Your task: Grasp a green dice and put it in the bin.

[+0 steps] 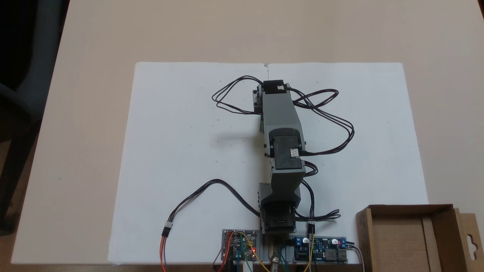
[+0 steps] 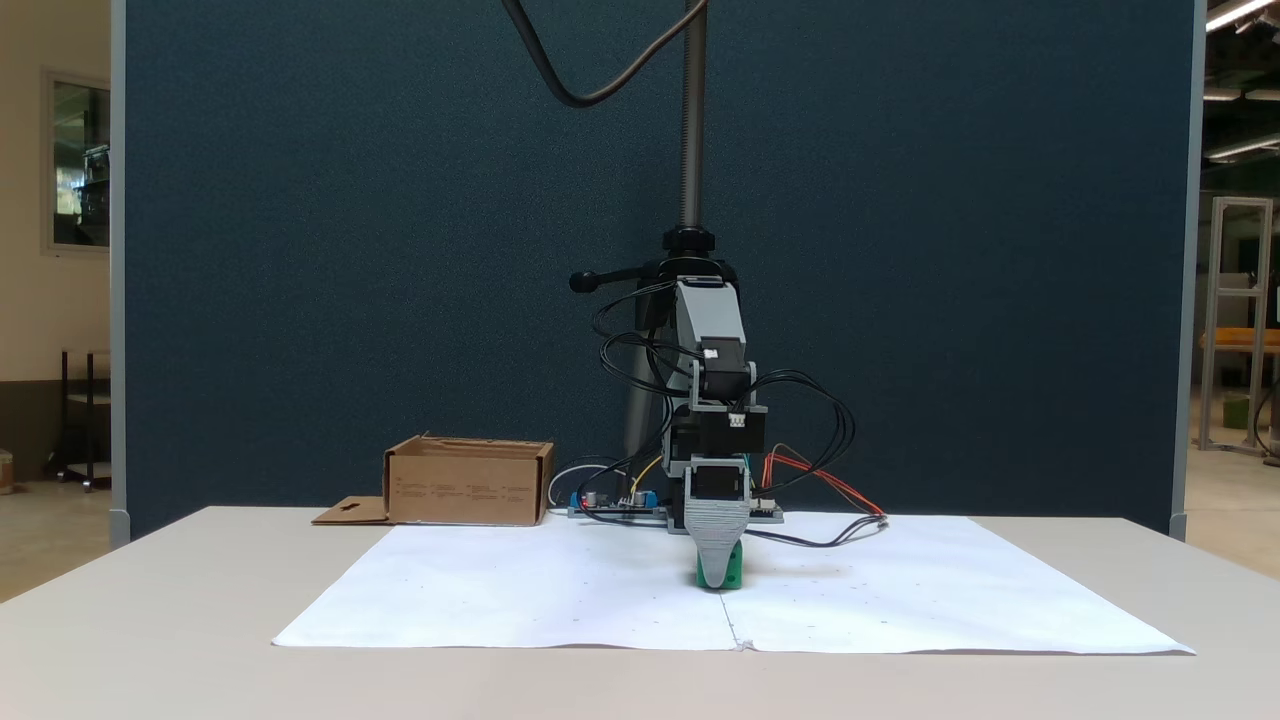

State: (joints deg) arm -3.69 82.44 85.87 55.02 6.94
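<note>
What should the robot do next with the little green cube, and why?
Probably squeeze shut, if it isn't gripping already, then lift straight up. In a fixed view the end effector sits low over the green dice, which rests on the white paper, while the bin stands off to the left, near the table's far edge.

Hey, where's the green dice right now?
In a fixed view the green dice sits on the white paper directly under the gripper, right of the bin.
</note>
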